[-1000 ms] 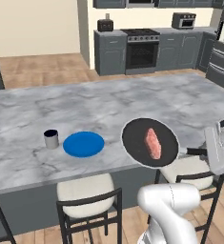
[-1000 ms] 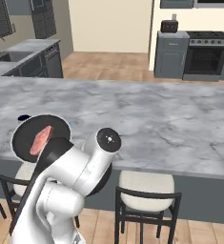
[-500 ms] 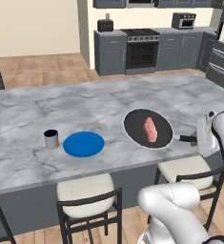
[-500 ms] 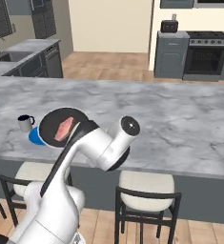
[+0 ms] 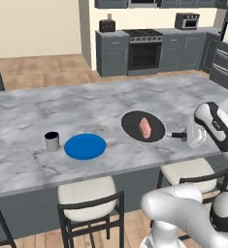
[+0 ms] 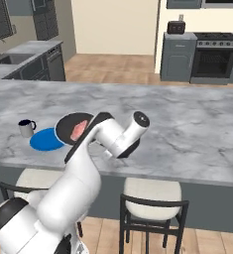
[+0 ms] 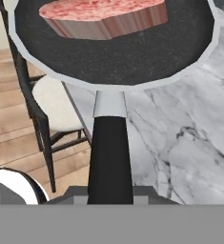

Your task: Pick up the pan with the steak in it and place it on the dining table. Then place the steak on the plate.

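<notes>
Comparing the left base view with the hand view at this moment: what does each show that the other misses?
Left base view alone: the blue plate and a grey mug beside it on the dining table, with the stove behind. Hand view alone: a close look at the pan's handle running down into the shut end effector. Both: the pan carrying the steak, the marbled tabletop, and a stool.

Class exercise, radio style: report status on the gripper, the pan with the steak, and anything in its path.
Gripper shut on pan handle. Steak in the pan, over dining table. Plate and mug to its left, apart.
</notes>
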You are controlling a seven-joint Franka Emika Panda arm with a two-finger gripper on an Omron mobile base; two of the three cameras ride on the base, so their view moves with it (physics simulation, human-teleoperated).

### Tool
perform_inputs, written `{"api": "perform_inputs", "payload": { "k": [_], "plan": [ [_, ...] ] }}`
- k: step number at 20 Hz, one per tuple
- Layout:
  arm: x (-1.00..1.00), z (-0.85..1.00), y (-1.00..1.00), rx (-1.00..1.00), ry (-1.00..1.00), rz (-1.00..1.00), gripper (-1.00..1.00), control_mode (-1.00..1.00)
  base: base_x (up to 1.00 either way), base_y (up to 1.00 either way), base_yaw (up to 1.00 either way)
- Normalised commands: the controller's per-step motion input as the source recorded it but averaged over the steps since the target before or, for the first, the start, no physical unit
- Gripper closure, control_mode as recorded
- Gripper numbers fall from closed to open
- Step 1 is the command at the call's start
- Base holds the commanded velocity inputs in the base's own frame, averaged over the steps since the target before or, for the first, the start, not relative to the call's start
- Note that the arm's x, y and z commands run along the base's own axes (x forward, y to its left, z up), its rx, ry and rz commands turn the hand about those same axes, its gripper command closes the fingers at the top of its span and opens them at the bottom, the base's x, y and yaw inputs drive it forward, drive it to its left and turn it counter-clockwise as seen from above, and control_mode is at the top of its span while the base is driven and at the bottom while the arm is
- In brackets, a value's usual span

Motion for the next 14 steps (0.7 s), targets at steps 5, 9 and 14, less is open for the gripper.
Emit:
{"api": "perform_inputs", "payload": {
  "k": [5,9,14],
  "plan": [
    [0.62,-0.47,0.0,0.0,0.08,0.0,1.0,-1.0,0.0,0.0,0.0],
    [0.15,-0.54,0.06,-0.03,0.01,0.0,1.0,-1.0,0.0,0.0,0.0],
    [-0.01,-0.12,0.02,-0.01,0.0,0.0,1.0,-1.0,0.0,0.0,0.0]
  ]
}}
